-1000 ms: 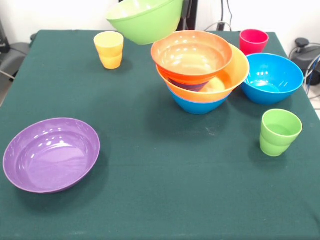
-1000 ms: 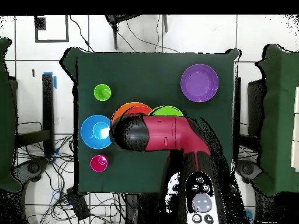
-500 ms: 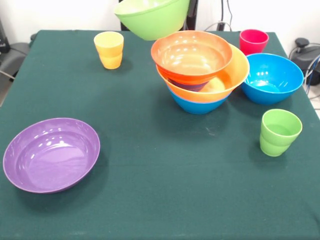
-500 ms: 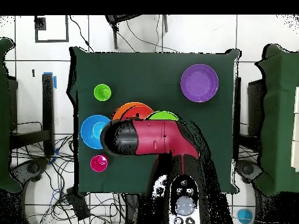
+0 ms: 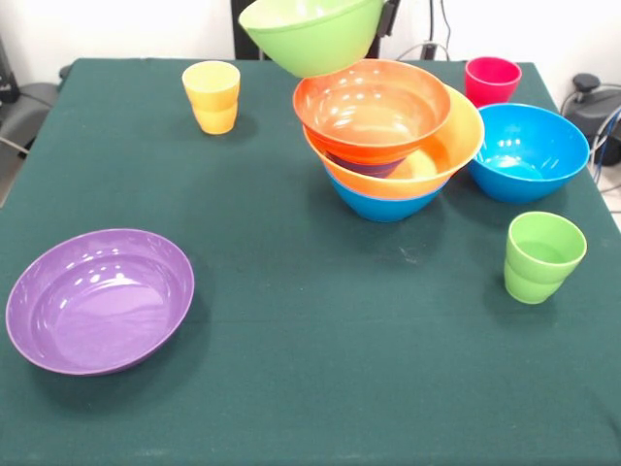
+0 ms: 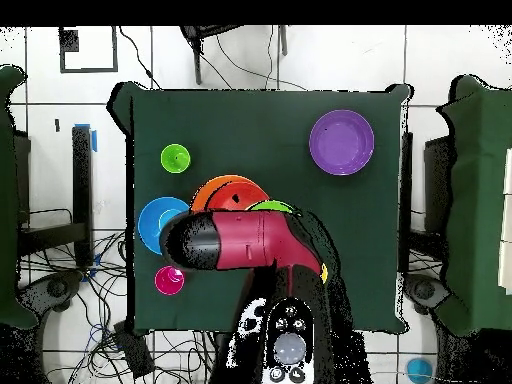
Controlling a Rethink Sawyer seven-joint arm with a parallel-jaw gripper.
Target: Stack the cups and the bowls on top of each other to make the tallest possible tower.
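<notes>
Front view: lime green bowl (image 5: 312,34) hangs above the tower's (image 5: 393,146) far-left rim; end effector grip unclear.

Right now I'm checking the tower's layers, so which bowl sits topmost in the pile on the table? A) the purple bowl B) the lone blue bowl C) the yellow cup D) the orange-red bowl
D: the orange-red bowl rests highest in the tower, nested in the yellow-orange bowl; the lime green bowl hangs above it in the air.

lime green bowl (image 5: 312,34) cropped at top edge, arm (image 6: 245,242) covering yellow cup, probably
</notes>
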